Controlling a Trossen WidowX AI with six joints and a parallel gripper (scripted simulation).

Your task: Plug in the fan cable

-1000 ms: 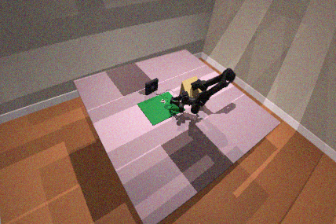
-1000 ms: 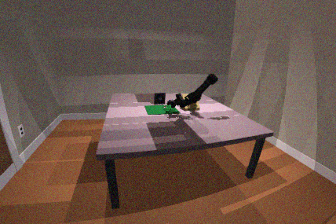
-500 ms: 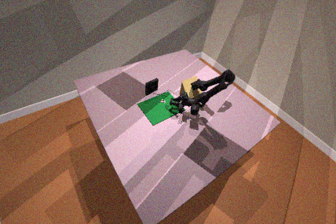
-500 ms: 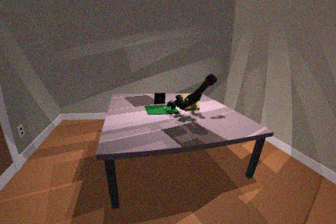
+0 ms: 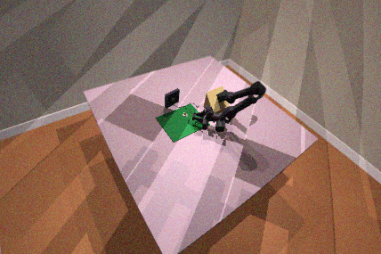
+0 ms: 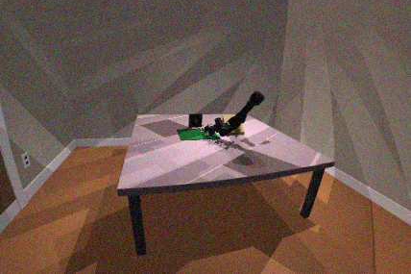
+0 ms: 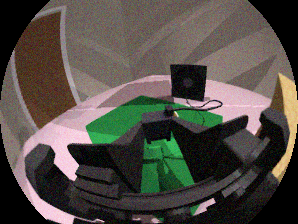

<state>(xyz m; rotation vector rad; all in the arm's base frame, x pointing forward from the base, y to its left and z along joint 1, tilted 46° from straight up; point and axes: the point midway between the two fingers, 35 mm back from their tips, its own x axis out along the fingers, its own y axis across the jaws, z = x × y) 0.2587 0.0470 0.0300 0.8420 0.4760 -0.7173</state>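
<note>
Your gripper (image 7: 160,131) was clamped partway shut on the plug (image 7: 158,127), a small dark block seen in the wrist view between the fingers, low over the green board (image 7: 120,121). From the plug a thin cable (image 7: 200,106) ran back to the fan (image 7: 186,80), which stood upright on the pink surface (image 5: 187,176) just beyond the board's far edge. In the top view the arm (image 5: 240,96) reached from its tan base (image 5: 214,97) across the board's near corner.

The step in hand looked like seating the plug on the header. The header itself was too small to make out under the plug, so you couldn't tell if the pins were already engaged or how deep.

To do it well: keep the plug square to the board, press straight down with no sideways drag, and don't let the cable tug it off line. Only release once it seems bottomed out. Then open wide and lift straight up, clear of the plug and board, avoiding the cable.

No brand, label or readable writing showed on the board, fan or arm; resolution was too coarse.
</note>
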